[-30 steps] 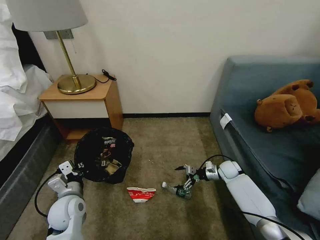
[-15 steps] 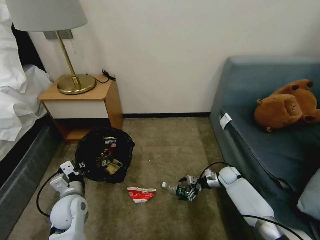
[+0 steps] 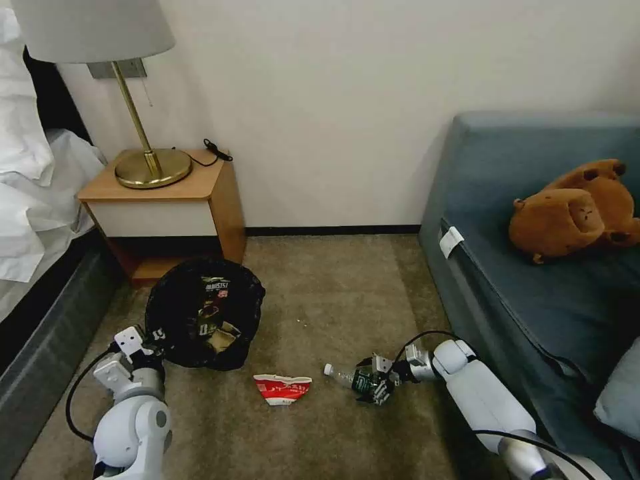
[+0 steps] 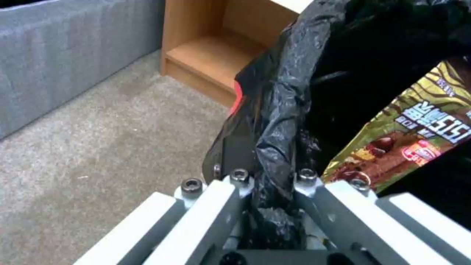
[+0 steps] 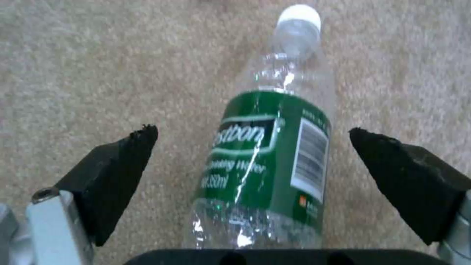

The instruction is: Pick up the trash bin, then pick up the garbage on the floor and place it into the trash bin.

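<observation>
My right gripper (image 5: 252,136) is down at carpet level with its fingers spread wide, one black pad (image 5: 115,176) on each side of the bottle (image 5: 272,162), neither touching it yet. The bottle lies on its side on the carpet (image 3: 333,300), white cap pointing away from the wrist, green label up. From the head view I see the same gripper (image 3: 373,381) low at the bottle (image 3: 353,379), just in front of the sofa (image 3: 533,267).

My left gripper (image 4: 267,184) is clamped on the bagged rim of the trash bin (image 3: 203,313), black liner bunched between its fingers. The bin sits tipped toward me near the nightstand (image 3: 167,200), and a brown-gold snack wrapper (image 4: 407,136) is already inside. The crushed red-and-white cup (image 3: 282,388) lies on the floor between bin and bottle, apart from both.

So I judge the bin step done and the litter half cleared; the step in hand is grasping the bottle. Next I need to close squarely across the label, where the body is widest. Thin clear plastic like this will likely buckle and could roll or squirt out, so I want a centred, gentle squeeze before lifting and carrying it over the cup to the bin's mouth.
</observation>
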### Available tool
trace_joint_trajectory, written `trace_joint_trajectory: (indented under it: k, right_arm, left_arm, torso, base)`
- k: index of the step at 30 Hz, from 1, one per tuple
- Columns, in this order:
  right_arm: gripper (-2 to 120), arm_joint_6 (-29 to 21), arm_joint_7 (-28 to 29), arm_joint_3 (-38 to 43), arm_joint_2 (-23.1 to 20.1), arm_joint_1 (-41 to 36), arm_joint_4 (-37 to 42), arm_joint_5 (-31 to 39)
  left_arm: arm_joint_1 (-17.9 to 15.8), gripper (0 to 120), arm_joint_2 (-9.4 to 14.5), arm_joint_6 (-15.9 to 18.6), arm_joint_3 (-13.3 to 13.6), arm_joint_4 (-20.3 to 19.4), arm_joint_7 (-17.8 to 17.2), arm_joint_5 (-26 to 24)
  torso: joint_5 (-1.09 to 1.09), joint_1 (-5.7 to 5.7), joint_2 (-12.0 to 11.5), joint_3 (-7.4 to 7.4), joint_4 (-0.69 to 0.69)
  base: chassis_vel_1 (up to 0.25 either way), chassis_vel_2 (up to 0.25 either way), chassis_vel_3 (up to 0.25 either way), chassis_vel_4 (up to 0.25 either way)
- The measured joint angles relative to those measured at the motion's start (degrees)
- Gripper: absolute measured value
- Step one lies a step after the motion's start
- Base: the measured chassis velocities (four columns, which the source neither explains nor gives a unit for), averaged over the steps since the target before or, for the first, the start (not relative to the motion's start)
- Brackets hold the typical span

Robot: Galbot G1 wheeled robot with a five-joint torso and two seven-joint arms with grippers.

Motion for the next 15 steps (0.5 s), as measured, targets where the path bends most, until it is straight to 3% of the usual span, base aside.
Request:
trace_joint_trajectory:
  k: [10,15]
  right_arm:
    - [95,0.99,1.88,1.53,0.33,-0.43,-2.07,-0.62]
    - [71,1.19,3.12,1.98,0.47,-1.21,-2.27,-0.29]
  left_arm:
    - [0.12,1,-0.09,-0.03,0.02,-0.30,0.01,-0.03]
    - [0.27,1,-0.10,-0.24,0.03,-0.33,0.11,-0.11]
  torso:
    - [0.00,0.00,0.00,0.00,0.00]
    - [0.00,0.00,0.00,0.00,-0.01]
  base:
    - [0.000,0.000,0.000,0.000]
    - [0.000,0.000,0.000,0.000]
